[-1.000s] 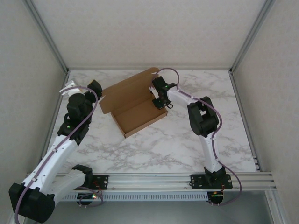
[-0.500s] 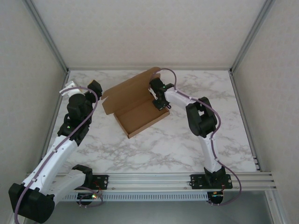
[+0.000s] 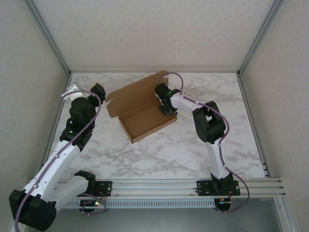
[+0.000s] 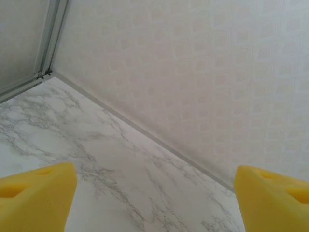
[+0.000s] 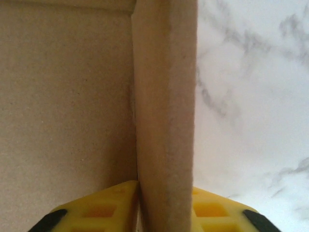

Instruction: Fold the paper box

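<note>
The right end effector (image 5: 165,198), narrow, clamps the right side wall of the paper box (image 3: 145,121); the left end effector (image 4: 155,193) stands wide, left of the box

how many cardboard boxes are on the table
1: the paper box lies open on the table, far half, its right wall between the right arm's fingers. None looks hidden.

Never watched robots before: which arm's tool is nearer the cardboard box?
Right: the right tool clasps the paper box by its right wall, one finger on each face. The left tool hangs open beyond the box's left edge, apart from it.
</note>
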{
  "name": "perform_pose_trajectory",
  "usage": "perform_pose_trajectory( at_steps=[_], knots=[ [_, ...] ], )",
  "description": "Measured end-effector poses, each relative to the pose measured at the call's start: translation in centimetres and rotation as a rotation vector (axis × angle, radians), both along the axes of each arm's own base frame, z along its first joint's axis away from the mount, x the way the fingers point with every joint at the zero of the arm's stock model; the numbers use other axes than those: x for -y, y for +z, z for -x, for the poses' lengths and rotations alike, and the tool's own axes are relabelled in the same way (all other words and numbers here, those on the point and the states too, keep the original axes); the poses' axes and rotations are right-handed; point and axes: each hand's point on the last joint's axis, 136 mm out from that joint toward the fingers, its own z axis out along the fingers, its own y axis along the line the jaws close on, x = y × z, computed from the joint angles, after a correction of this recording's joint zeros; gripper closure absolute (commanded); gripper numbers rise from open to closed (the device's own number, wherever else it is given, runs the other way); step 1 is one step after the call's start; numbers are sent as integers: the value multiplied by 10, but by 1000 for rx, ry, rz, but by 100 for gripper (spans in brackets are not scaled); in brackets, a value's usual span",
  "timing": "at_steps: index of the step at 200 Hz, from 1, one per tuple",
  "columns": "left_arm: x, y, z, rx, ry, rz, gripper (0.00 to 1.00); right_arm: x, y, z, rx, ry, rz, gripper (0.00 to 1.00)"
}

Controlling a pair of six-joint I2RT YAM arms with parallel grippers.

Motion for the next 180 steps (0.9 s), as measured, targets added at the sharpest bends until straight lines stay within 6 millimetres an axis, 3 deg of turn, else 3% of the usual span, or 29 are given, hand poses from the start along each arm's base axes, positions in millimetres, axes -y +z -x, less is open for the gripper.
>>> perform_pose_trajectory(
  at_steps=[35,73,92,127,162,180],
  knots=[
    [0,-9,0,-12,0,-4,15,-1,9,23,-55,-61,-178,43],
    [1,-10,-1,-11,-9,-7,11,-4,60,39,3,-118,-451,43],
    [10,-8,-3,-3,-56,-15,10,10,93,30,125,-170,-565,38],
    [18,-15,-9,-25,-109,-30,8,39,140,3,332,-225,-666,40],
    [22,-16,-9,-31,-152,-41,10,33,169,-46,446,-122,-766,36],
    [19,-15,-3,-28,-151,-40,10,26,172,-58,484,-30,-787,34]
  ],
)
